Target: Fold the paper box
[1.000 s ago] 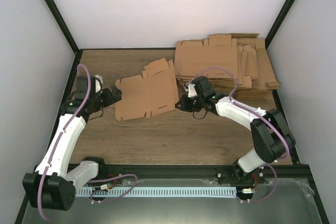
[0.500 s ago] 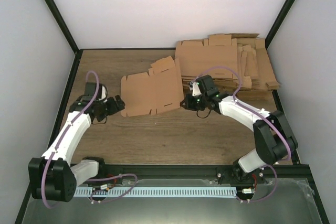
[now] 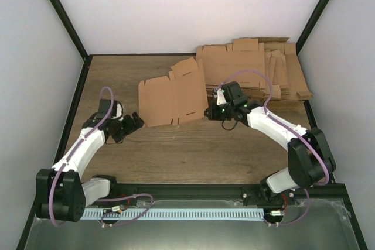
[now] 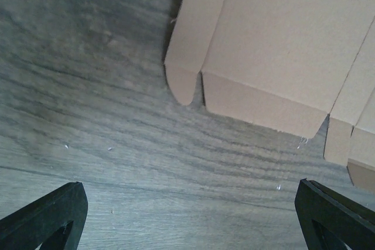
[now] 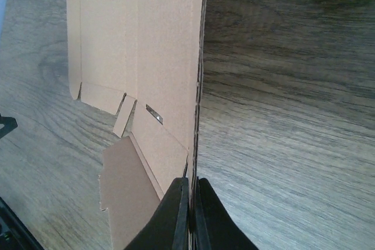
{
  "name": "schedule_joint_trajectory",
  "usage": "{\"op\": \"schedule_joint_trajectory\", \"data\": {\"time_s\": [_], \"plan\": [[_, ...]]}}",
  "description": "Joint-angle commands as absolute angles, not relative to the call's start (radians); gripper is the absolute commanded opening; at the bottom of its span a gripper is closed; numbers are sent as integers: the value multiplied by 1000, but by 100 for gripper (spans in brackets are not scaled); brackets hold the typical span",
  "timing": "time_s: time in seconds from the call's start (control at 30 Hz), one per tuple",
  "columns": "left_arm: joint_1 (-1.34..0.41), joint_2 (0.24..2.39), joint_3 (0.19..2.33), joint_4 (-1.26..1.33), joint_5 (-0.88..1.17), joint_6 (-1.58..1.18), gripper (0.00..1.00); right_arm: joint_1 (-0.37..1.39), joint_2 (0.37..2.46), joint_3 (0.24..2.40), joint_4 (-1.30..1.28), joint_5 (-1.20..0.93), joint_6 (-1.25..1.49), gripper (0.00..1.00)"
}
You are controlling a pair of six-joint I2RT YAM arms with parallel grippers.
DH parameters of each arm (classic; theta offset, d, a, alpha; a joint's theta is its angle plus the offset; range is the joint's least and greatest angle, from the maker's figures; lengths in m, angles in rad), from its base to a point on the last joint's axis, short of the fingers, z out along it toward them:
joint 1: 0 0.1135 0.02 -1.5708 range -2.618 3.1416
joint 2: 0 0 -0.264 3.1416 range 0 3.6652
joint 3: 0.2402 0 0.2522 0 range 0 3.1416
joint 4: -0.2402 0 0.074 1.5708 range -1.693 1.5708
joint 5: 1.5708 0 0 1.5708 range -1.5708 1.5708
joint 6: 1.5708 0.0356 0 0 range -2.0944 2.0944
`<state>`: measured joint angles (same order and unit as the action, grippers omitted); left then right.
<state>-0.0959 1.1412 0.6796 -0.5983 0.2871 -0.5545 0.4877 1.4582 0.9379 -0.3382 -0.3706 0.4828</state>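
Wood-grain table fills the middle on my feed, bare boards just beyond the two arm bases. On the left I see the left gripper low over the boards with its fingers spread wide and nothing between them. Its wrist camera shows both black fingertips at the bottom corners and the sheet's nearest corner ahead of them, apart, not touching. That corner carries a small rounded tab and a narrow flap along the near edge.

Farther in, the right gripper is clenched on the right-hand edge of the paper box. From its wrist camera I can see the two fingers pressed together with the thin cardboard edge running straight out from between them.

I read the paper box as one flat creased sheet at the middle of the table, between the two grippers, its flaps spread out and no walls formed.

Behind it, in the far right corner, lies the pile of flat cardboard blanks, overlapping one another.
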Motion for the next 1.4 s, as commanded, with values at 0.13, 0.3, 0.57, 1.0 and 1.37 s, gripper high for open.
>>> {"op": "schedule_joint_trajectory", "data": {"time_s": [0.13,0.3,0.57,1.0,1.37], "plan": [[-92,1156,606,-507,359,-603,100,479,1440,973,-372,-294,439,2],[-92,1165,580,-487,361,-604,100,477,1453,974,-380,-272,423,3],[-92,1204,507,-396,404,-640,100,477,1485,957,-371,-317,414,10],[-93,1226,494,-369,404,-635,100,436,1489,937,-377,-314,410,52],[-93,1229,494,-365,404,-634,100,404,1424,899,-344,-356,402,100]]}}
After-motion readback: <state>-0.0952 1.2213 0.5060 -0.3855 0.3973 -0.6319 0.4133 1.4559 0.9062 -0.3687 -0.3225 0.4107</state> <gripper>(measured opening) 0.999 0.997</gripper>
